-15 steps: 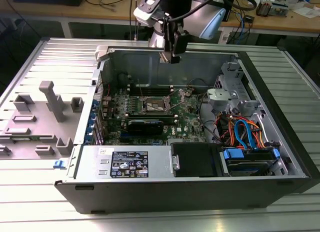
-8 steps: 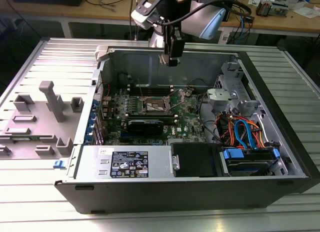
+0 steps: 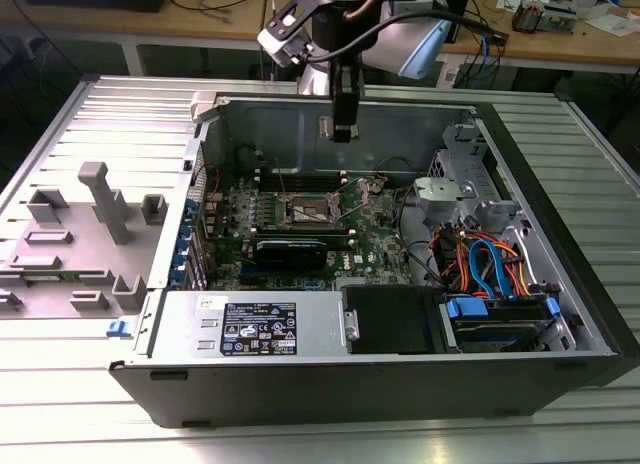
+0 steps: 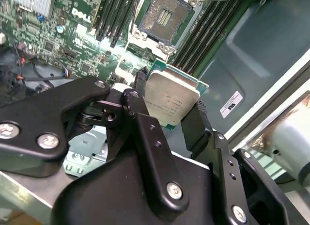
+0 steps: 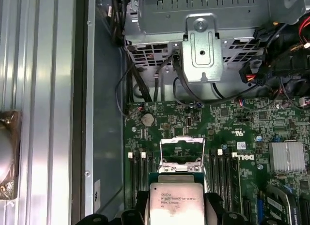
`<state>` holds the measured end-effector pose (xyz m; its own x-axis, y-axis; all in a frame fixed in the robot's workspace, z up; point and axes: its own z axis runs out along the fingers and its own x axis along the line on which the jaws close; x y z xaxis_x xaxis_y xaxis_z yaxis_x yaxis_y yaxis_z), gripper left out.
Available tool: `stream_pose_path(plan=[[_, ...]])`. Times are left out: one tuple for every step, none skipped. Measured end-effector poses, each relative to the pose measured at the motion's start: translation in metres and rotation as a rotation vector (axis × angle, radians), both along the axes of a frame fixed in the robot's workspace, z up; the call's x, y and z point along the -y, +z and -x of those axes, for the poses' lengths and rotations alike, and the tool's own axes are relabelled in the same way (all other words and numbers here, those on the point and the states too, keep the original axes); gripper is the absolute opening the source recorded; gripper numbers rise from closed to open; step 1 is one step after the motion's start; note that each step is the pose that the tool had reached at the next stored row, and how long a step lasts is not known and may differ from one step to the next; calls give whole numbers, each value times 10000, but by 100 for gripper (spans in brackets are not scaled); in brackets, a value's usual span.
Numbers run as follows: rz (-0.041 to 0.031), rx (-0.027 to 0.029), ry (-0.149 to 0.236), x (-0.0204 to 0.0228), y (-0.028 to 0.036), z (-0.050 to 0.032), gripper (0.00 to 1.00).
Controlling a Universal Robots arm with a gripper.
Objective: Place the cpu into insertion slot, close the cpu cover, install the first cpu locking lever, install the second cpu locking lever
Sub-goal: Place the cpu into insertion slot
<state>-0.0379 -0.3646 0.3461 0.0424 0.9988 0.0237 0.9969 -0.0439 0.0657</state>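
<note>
My gripper (image 4: 170,96) is shut on the cpu (image 4: 170,100), a flat square chip with a silver-grey top, held by two opposite edges between black fingers (image 4: 197,122). In the exterior view the gripper (image 3: 343,132) hangs inside the open computer case, well above the green board. The insertion slot (image 4: 167,16) lies open on the board with its contact field bare; in the exterior view it is the insertion slot (image 3: 308,210) below and slightly to the left of the gripper. In the first wrist view the cpu (image 5: 177,203) sits in front of the cpu cover (image 5: 181,139), which stands raised.
Long black memory slots (image 4: 111,16) flank the socket on both sides. A metal drive cage (image 5: 201,50) and bundled cables (image 3: 490,264) sit at the exterior view's right. The power supply (image 3: 250,329) lines the near case wall. A grey fixture (image 3: 100,199) stands outside the case, at the exterior view's left.
</note>
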Motion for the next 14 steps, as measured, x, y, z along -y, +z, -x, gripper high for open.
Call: stream_pose_path(plan=[[0, 1, -16, 1, -1, 0, 54], [0, 1, -17, 1, -1, 0, 54], [-2, 1, -22, 0, -1, 0, 54], [-1, 1, -27, 0, -1, 0, 54], [-1, 1, -27, 0, -2, 0, 54], [-1, 2, -27, 0, -1, 0, 54], [-1, 2, -28, 0, -2, 0, 54], [-1, 2, -28, 0, -2, 0, 54], [-1, 1, -29, 0, -1, 0, 54], [-1, 1, -29, 0, -1, 0, 54], [-1, 1, -29, 0, -2, 0, 54], [-1, 2, -29, 0, -2, 1, 54], [-5, 3, -30, 8, -7, 1, 54], [-4, 3, -31, 16, -10, 1, 54]])
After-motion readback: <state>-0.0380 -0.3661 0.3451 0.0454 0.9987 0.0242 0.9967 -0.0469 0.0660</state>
